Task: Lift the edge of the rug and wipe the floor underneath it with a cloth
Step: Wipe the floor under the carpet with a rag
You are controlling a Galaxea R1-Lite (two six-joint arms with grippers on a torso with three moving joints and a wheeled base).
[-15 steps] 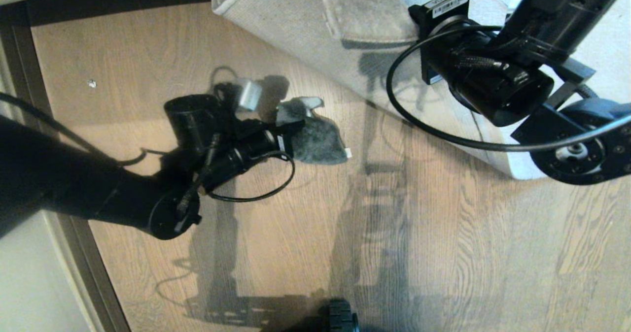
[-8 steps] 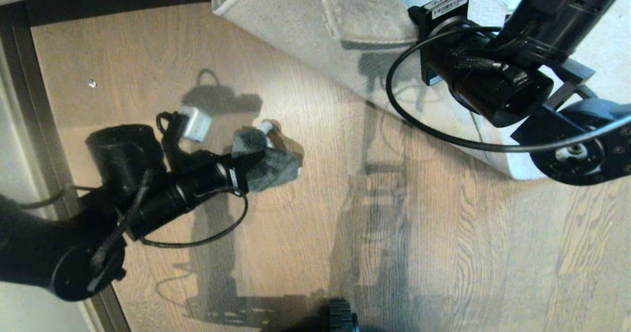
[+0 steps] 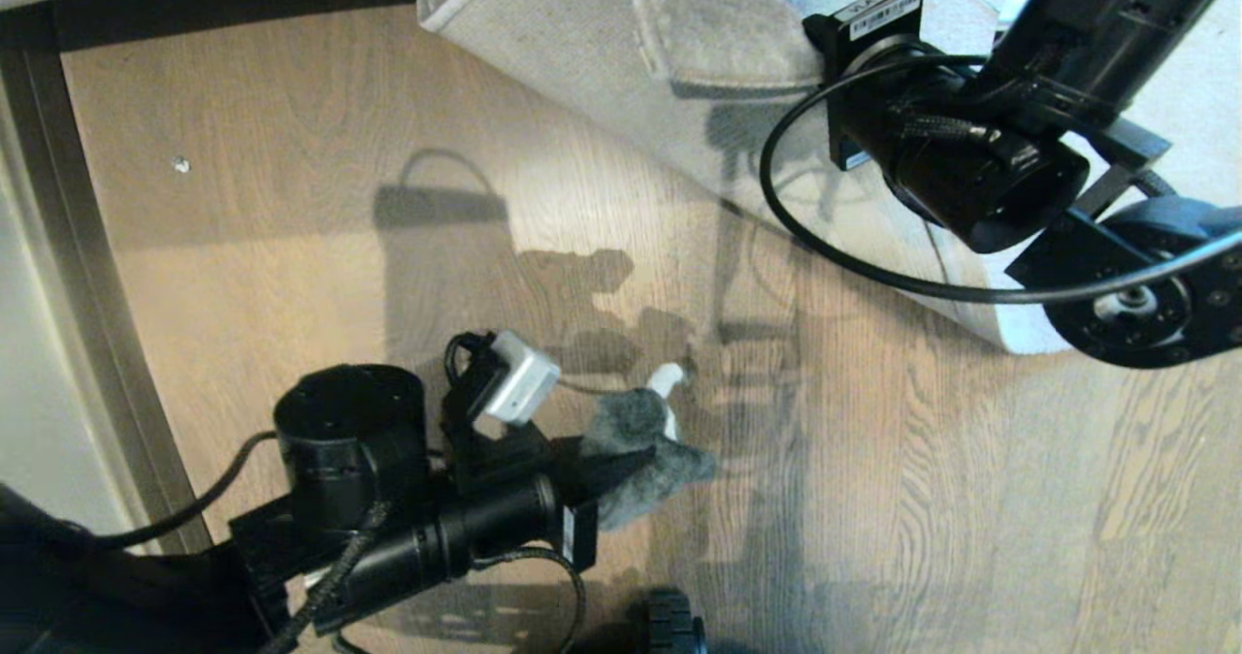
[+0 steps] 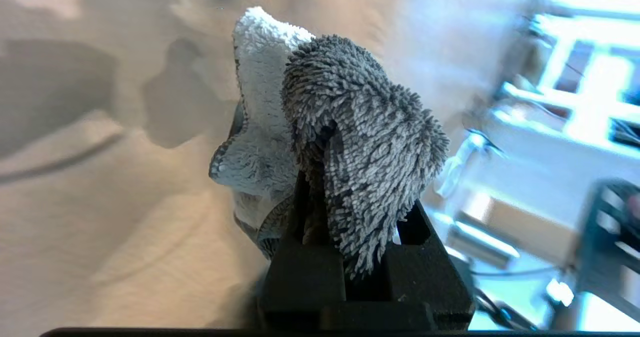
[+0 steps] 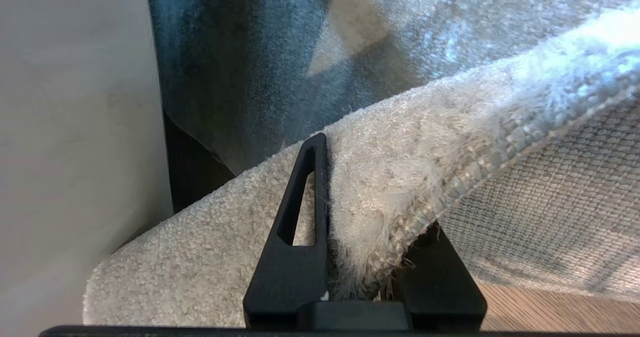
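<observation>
While your right gripper (image 5: 350, 257) keeps its place at the upper right of the head view, its black fingers (image 5: 295, 227) pinched on the rug edge (image 5: 400, 212) and holding it raised so the woven beige backing (image 3: 602, 43) faces the camera, your left arm has swept a long way — a second ago it sat mid-floor near the folded rug, half a second ago it had slid toward the left wall, and now it lies low in the frame, close to the robot's base. Your left gripper (image 3: 621, 470) is clamped tight on the cloth (image 3: 645, 441), the fuzzy grey fabric bunched up between the jaws with a paler fold and the white tag (image 3: 666, 378) sticking out beyond it. You can see the cloth over the floor (image 3: 291, 149), well apart from the lifted rug, though whether it presses on the planks or rides just above them cannot be told. The arms' shadows lie across the bare boards between cloth and rug.
</observation>
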